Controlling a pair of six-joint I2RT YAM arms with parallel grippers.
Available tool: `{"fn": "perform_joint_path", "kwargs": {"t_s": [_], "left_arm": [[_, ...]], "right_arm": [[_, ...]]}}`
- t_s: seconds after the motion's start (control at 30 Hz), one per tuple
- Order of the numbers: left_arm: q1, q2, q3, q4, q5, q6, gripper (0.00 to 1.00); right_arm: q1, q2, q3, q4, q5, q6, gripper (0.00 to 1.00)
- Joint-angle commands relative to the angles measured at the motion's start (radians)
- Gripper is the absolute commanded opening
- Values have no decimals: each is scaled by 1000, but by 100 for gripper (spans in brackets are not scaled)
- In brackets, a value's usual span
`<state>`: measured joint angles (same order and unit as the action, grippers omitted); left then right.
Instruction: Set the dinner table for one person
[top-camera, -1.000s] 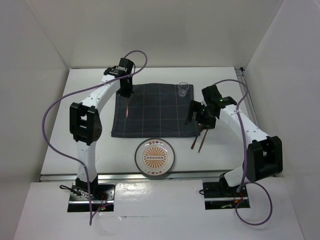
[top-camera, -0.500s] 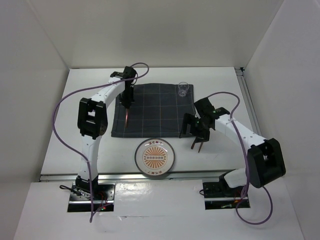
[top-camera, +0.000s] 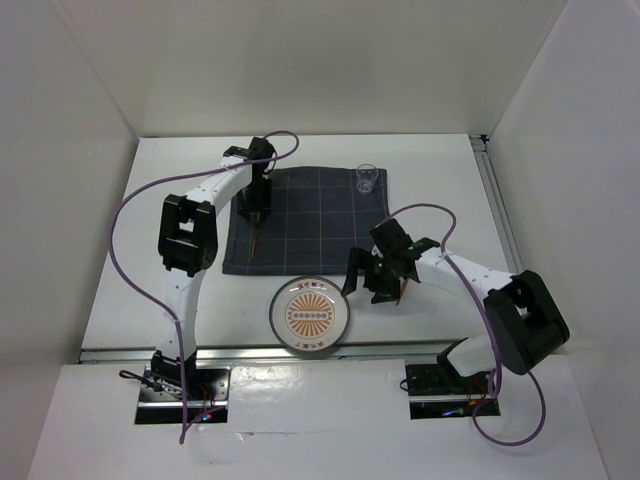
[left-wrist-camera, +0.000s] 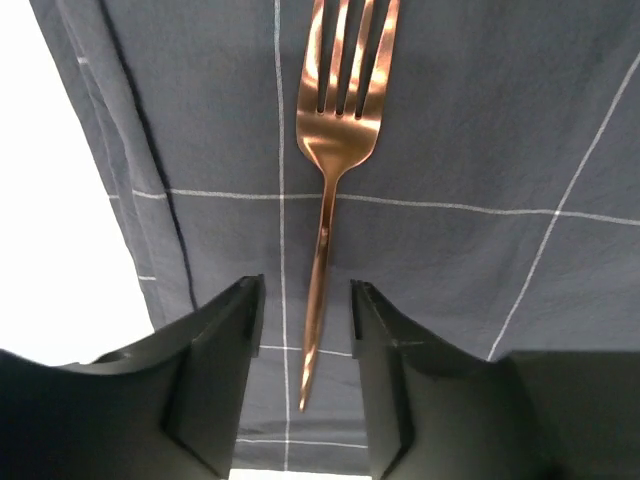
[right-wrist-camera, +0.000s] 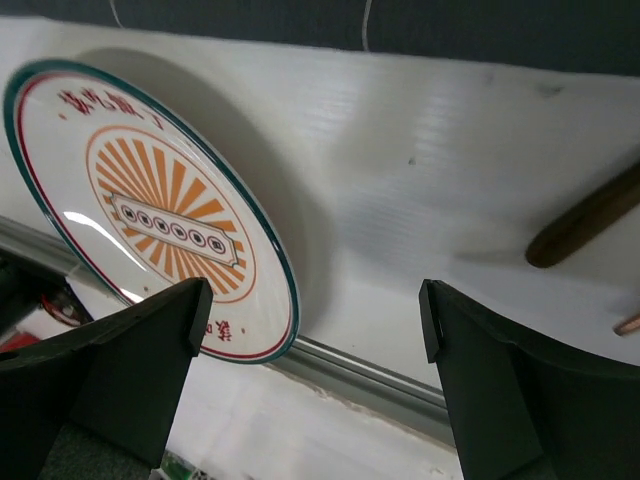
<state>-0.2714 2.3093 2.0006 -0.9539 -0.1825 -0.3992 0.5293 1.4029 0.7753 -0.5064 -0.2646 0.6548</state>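
Note:
A copper fork (left-wrist-camera: 338, 120) lies on the left part of the dark checked cloth (top-camera: 310, 220), tines toward the far edge. My left gripper (left-wrist-camera: 305, 330) stands open over it, and the handle's end lies between the fingers with a gap on each side. The white plate (top-camera: 310, 313) with an orange sunburst pattern sits on the dinner table (top-camera: 150, 260) in front of the cloth. My right gripper (right-wrist-camera: 315, 310) is wide open and empty, low over the tabletop just beyond the plate's (right-wrist-camera: 150, 210) right rim.
A clear glass (top-camera: 368, 180) stands at the cloth's far right corner. Two brown sticks (right-wrist-camera: 585, 220) lie on the white top right of the plate, mostly under my right arm. The table's metal front edge (right-wrist-camera: 380, 375) runs close in front of the plate.
My left gripper has lowered the fork onto the cloth and opened off it. My right arm has swung left and nearer, from the brown sticks toward the plate.

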Motion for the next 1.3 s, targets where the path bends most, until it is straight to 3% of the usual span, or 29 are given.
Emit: {"fn": "perform_joint_path", "kwargs": {"t_s": [0.0,0.07,0.2,0.47,0.57,0.6,0.77,1.03,1.27], "left_arm": [[3,-31,6,-22,0,-9,60],[3,-51,6,-35,0,-9,68],[3,-161,-6,-63,9,-18,69],[3,-396,-89,-63,57,-36,69],[3,-467,-114,-72,77,-36,69],[3,-482,-124,-72,89,-36,69],[3,-567,-160,-83,98,-46,69],[3,-692,-203,-92,67,-79,69],[3,-771,-224,-83,135,-99,64]], "right_arm": [[17,-12,-70,193,-100,-4,98],[29,-12,-120,261,-134,-18,98],[55,59,-151,400,-173,-50,92],[126,122,-171,497,-182,-20,62],[126,101,-185,497,-159,-9,45],[126,76,-194,497,-150,2,33],[126,-19,-164,386,-117,-9,0],[83,-173,85,146,-47,-43,0],[-78,7,307,186,-90,11,0]]}}
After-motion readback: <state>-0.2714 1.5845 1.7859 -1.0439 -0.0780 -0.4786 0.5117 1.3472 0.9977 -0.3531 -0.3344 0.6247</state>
